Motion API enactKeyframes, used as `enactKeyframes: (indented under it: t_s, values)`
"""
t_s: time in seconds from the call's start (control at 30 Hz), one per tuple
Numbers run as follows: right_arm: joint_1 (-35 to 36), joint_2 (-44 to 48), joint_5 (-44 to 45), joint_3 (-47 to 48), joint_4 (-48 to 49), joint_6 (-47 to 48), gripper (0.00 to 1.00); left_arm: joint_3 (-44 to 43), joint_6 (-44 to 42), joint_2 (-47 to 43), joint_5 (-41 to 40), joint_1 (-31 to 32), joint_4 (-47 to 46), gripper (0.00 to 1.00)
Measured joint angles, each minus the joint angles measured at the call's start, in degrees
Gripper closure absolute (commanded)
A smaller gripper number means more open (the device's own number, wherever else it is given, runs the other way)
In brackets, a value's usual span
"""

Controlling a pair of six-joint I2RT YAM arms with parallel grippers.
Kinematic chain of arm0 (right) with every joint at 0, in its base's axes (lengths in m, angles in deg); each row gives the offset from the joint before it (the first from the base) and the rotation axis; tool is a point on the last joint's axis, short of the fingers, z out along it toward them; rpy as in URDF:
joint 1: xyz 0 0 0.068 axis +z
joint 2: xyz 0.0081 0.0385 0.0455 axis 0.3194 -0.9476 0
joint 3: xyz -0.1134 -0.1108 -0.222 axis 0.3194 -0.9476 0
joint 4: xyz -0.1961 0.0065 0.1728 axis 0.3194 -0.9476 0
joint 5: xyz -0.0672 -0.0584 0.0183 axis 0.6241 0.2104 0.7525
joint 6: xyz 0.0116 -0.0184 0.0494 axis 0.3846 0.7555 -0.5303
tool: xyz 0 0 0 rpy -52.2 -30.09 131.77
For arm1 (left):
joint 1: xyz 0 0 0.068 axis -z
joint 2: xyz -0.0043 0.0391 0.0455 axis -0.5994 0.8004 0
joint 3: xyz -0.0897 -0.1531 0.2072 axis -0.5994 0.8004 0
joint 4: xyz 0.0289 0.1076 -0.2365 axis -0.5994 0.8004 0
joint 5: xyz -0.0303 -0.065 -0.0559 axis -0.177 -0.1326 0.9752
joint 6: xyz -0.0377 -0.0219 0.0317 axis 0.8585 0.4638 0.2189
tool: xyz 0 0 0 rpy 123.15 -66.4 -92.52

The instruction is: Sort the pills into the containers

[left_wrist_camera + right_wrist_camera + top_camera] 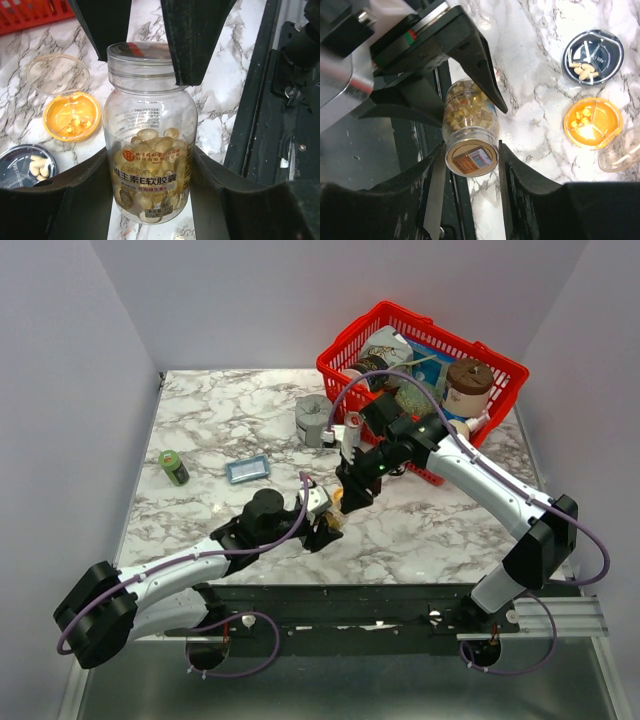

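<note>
Toward 6 o'clock over the table (200, 420), top view: both arms meet on one bottle (150, 125) close to the near edge.
Left gripper (150, 165): partly closed, its fingers clamped on either side of the bottle's body.
Right gripper (471, 155): partly closed, its fingers pressed to both sides of the cap (471, 159), as its wrist view shows it.
Bottle: clear plastic with the cap on, roughly half full of yellow softgels (150, 145). Its base is held clear of the table.
Orange dish (48, 116): at 9 o'clock of the bottle in the left wrist view. It is open with a few softgels inside, and its clear lid (57, 74) lies just beside it at 12 o'clock.
Dark dish (12, 167): at 8 o'clock of the bottle, holding pale oblong pills (39, 166).
Step in hand: opening the bottle, by my reading, with the left arm bracing the body and the right set to turn the cap.
Progress: both dishes already hold some pills, but this bottle's share looks largely unsorted.
Next move calls for: a twist of the right wrist about the bottle's axis while the left grip holds firm, then a straight pull to free the cap.
Risk: the smooth plastic may spin in the left fingers instead of the cap loosening.
</note>
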Motion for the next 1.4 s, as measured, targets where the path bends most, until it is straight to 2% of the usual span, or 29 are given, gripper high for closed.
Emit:
enactKeyframes:
  t_s: [0.03,0.07,0.13,0.17,0.27,0.33,0.47,0.57,0.63,0.77,0.93,1.03,1.13,1.27,1.4]
  values:
    - [0.0,0.1,0.5,-0.7,1.1,-1.6,0.58,0.0,0.0,0.1,-0.6,0.1,0.3,1.0]
    - [0.0,0.1,0.7,-1.1,2.0,-2.9,0.47,0.0,0.1,0.2,-1.3,0.1,0.5,1.0]
    - [-0.1,0.1,0.8,-1.5,2.9,-4.8,0.32,0.0,0.3,0.3,-2.1,0.3,0.9,1.0]
    - [-0.1,0.1,0.5,-1.5,3.1,-5.6,0.21,0.0,0.4,0.3,-2.3,0.3,0.8,1.0]
    - [0.2,-0.1,-2.2,-0.6,2.6,-6.6,0.06,-0.5,0.8,0.3,-2.6,0.3,-2.6,1.0]
    - [-0.3,-0.2,-3.8,1.6,1.7,-5.9,0.0,-0.6,0.9,0.1,-2.2,0.2,-3.9,1.0]
    - [-2.9,0.9,-7.4,7.6,1.5,-3.2,0.0,-0.5,1.0,-1.6,0.0,-0.3,-4.1,1.0]
    - [-4.9,3.1,-9.5,10.1,0.8,2.2,0.0,-0.4,1.4,-3.8,2.6,-0.9,-3.8,1.0]
    - [-5.6,5.3,-11.4,10.2,-0.3,9.0,0.0,-0.3,2.3,-5.0,4.5,-1.3,-3.8,1.0]
    - [-5.3,11.7,-16.8,3.6,-5.6,32.5,0.0,0.2,6.3,-6.1,11.3,-2.3,-5.5,1.0]
    - [-3.5,12.5,-19.5,-1.2,-10.4,47.9,0.03,0.3,11.0,-5.4,18.6,-2.4,-8.9,1.0]
    - [-2.6,9.9,-20.1,-0.9,-12.1,51.8,0.09,0.3,12.3,-4.8,21.6,-2.4,-9.4,1.0]
    - [-2.0,7.7,-20.2,-0.2,-13.2,53.3,0.19,0.3,12.6,-4.2,23.1,-2.4,-9.2,1.0]
    - [-1.2,6.9,-20.3,0.3,-14.8,53.8,0.37,0.3,12.5,-3.8,23.9,-2.4,-8.7,1.0]
    - [-0.3,6.3,-20.3,1.3,-16.1,53.6,0.45,0.2,12.4,-3.7,23.9,-2.7,-7.8,1.0]
